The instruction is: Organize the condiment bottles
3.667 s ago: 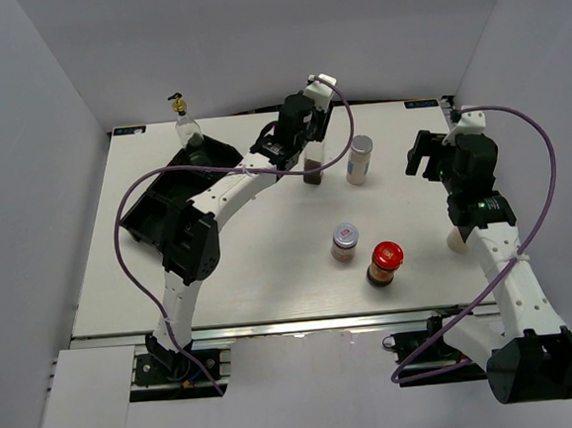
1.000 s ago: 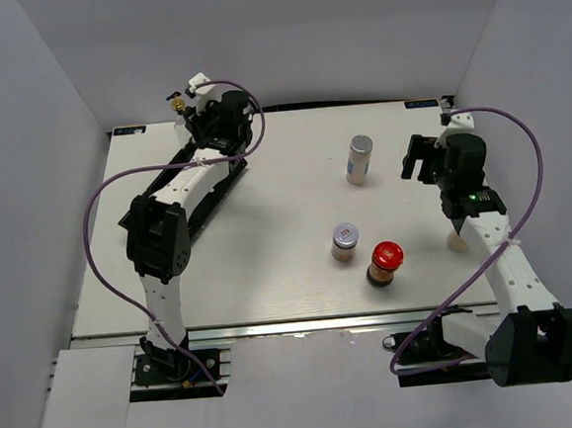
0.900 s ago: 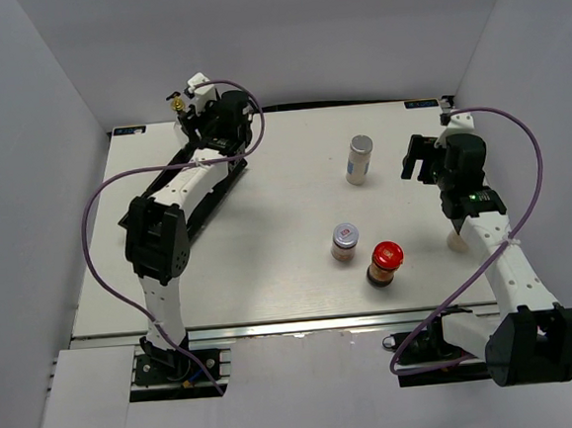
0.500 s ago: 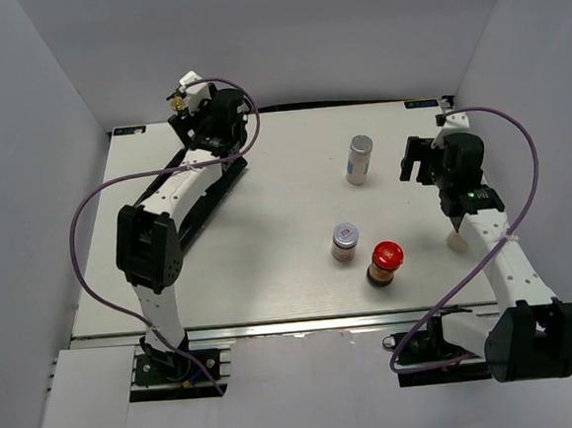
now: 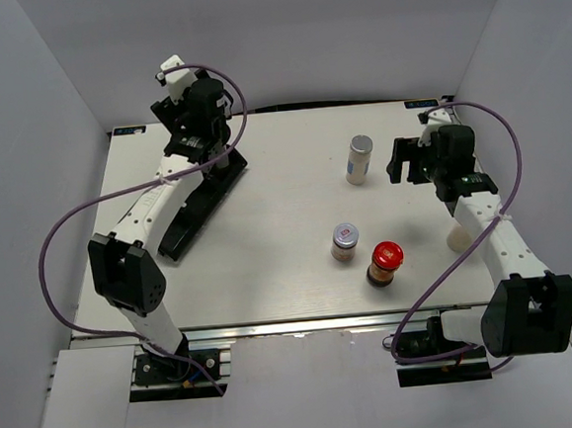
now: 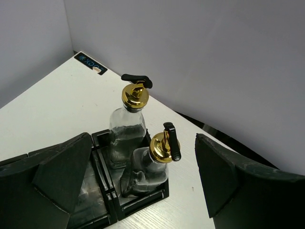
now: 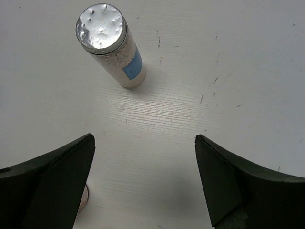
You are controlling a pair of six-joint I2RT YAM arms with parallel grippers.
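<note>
My left claw (image 6: pixel 143 137): released, above cruets (image 6: pixel 127 131) at tray (image 6: pixel 138 205) edge. Right claw (image 7: pixel 144 137): released; shaker (image 7: pixel 112 45) at eleven o'clock.

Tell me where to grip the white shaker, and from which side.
Grip the shaker across its round white body, below the silver cap. It stands upright and alone, so coming in level from its right, where the open right gripper is, looks easiest.

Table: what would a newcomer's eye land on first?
Two gold-spouted cruets stand side by side in the black tray at the far left, under the open left gripper. Four bottles stand loose on the table: a shaker mid-right, a beige one partly hidden by the right arm, and a silver-lidded jar beside a red-lidded jar nearer the arms.
</note>
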